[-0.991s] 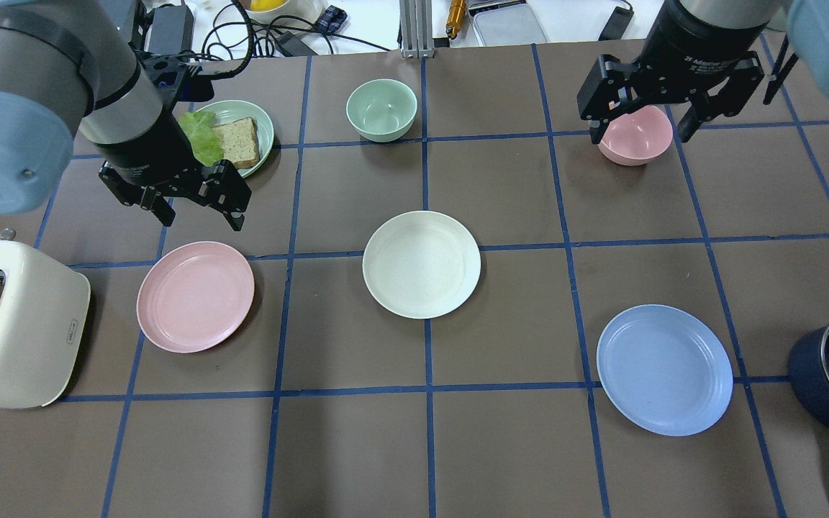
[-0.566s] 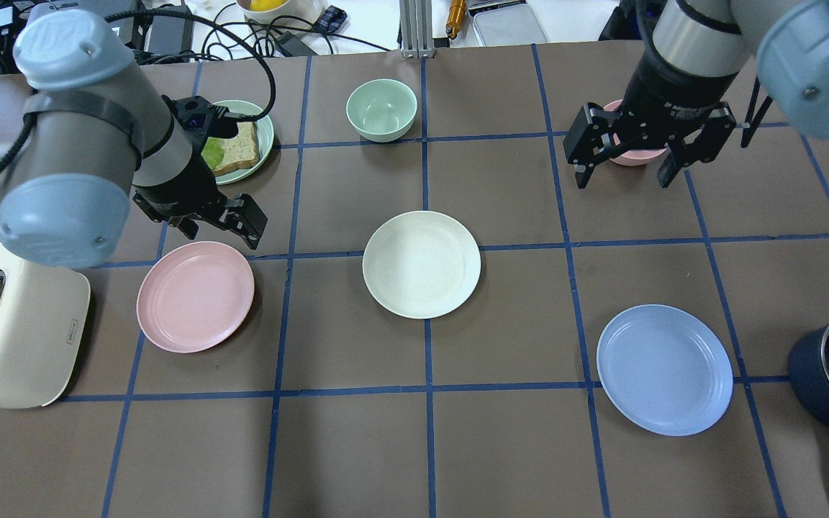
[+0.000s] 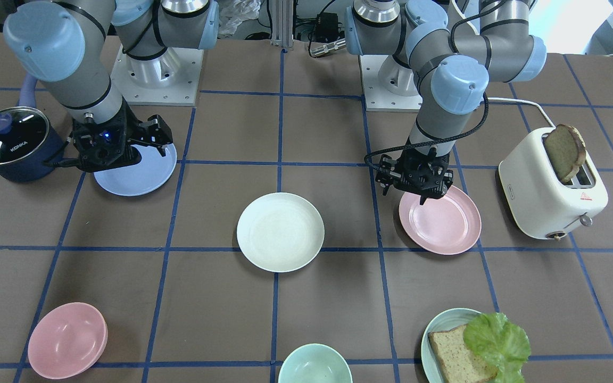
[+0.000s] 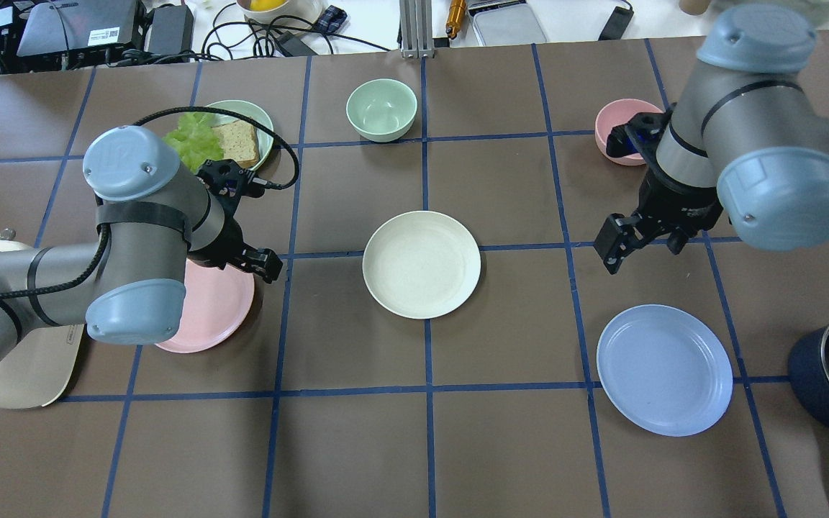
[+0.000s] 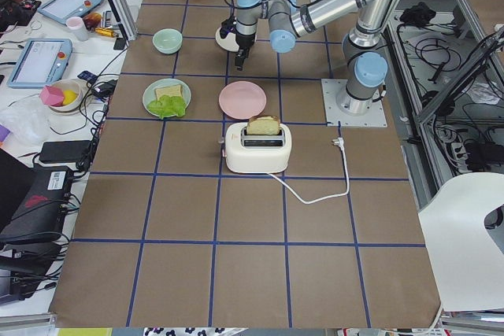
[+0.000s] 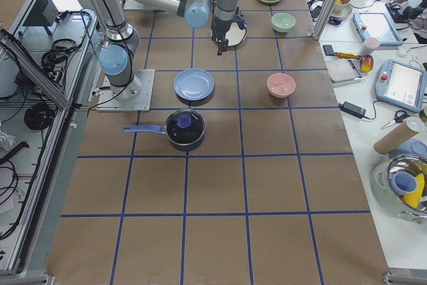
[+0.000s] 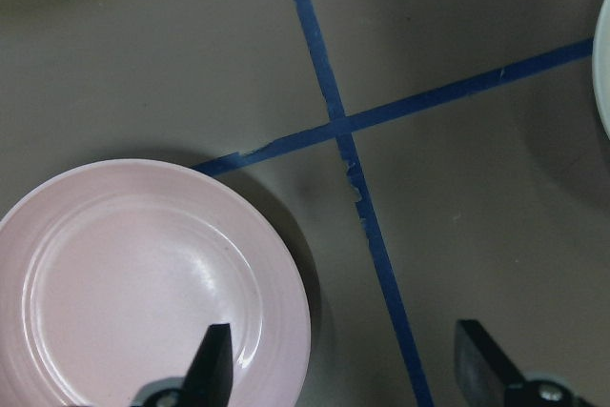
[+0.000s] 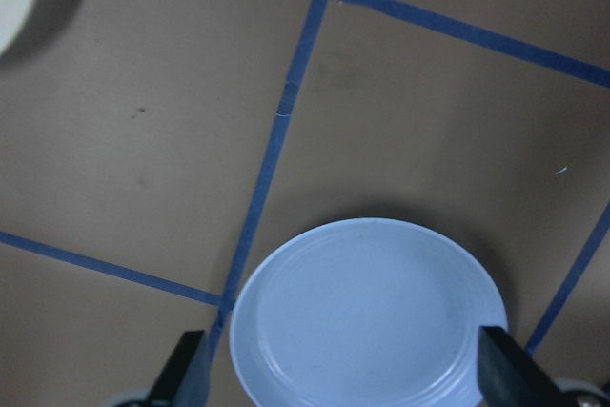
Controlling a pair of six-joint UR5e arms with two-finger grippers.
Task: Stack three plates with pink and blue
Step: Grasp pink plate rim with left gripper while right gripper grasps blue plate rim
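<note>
Pink plate [image 4: 222, 306] sits robot-left of the white plate [image 4: 422, 264], and the blue plate [image 4: 664, 370] sits robot-right of it, nearer the base. All three lie flat on the table [image 4: 501, 446], none stacked. In the last second both arms swung in from the far side. Left gripper [image 7: 343, 369] is now low, spread, straddling pink's rim on the white-plate side. Right gripper [image 8: 345, 374] is spread, hovering over blue. Both pickups look imminent; nothing is gripped yet.

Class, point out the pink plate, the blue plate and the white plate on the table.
pink plate [image 3: 442, 223], exterior front-facing view, on its flat middle.
blue plate [image 4: 664, 369], overhead exterior view, on its flat middle.
white plate [image 4: 422, 264], overhead exterior view, on its flat middle.
</note>
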